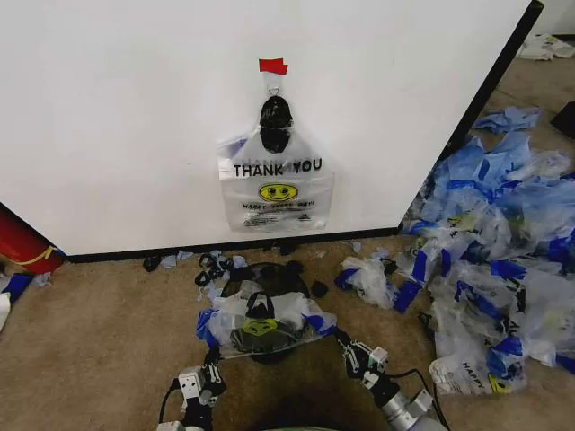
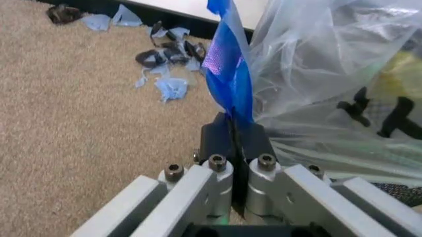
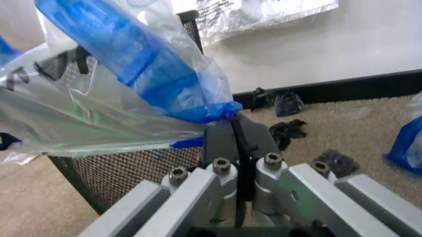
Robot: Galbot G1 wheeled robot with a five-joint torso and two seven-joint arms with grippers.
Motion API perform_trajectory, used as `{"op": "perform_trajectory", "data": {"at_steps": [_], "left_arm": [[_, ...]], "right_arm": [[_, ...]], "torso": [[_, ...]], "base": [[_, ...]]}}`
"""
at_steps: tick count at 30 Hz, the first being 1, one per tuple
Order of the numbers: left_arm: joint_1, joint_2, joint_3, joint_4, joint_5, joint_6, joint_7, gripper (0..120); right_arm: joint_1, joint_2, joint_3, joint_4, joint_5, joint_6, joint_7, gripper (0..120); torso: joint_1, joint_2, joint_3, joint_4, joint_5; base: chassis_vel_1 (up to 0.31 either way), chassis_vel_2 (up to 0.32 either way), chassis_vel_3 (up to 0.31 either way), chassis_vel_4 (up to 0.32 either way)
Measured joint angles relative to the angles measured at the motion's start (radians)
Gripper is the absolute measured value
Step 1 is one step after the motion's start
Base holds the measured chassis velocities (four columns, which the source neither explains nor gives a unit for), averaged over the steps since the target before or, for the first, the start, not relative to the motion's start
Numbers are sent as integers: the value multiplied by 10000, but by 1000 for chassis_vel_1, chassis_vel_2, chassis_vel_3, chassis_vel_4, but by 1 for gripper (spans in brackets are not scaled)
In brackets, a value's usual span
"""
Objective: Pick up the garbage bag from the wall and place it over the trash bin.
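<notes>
Garbage bag (image 1: pixel 260 323) hangs stretched over the black mesh trash bin (image 1: pixel 267 280), pulled taut between two grippers so its mouth stays open above the rim. On one side the left gripper (image 1: pixel 208 362) has its fingers pressed together on a blue handle; on the other the right gripper (image 1: pixel 346 346) pinches the second blue handle, just beside the mesh wall. By this look the placing step is well along, with the bag draped but not released. A second bag (image 1: pixel 276 180), printed "THANK YOU" with a yellow smiley, hangs on the white wall (image 1: pixel 117 108) from a small hook (image 1: pixel 275 111) under one piece of red tape (image 1: pixel 272 65). A heap of many blue-and-clear bags (image 1: pixel 494 260) lies to the robot's right, too tangled to count, and one red cylinder (image 1: pixel 22 244) rests far left.
</notes>
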Motion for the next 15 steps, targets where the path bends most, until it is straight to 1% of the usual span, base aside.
{"op": "perform_trajectory", "data": {"at_steps": [10,15], "left_arm": [[-94,21,-12,211,-45,1,1,0],[-72,78,-68,67,-18,-3,1,0]], "right_arm": [[295,273,-203,-359,-330,0,256,0],[282,214,-216,-267,-332,0,325,0]], "torso": [[0,0,-1,0,0],[0,0,-1,0,-1]], "base": [[0,0,0,0],[0,0,0,0]]}}
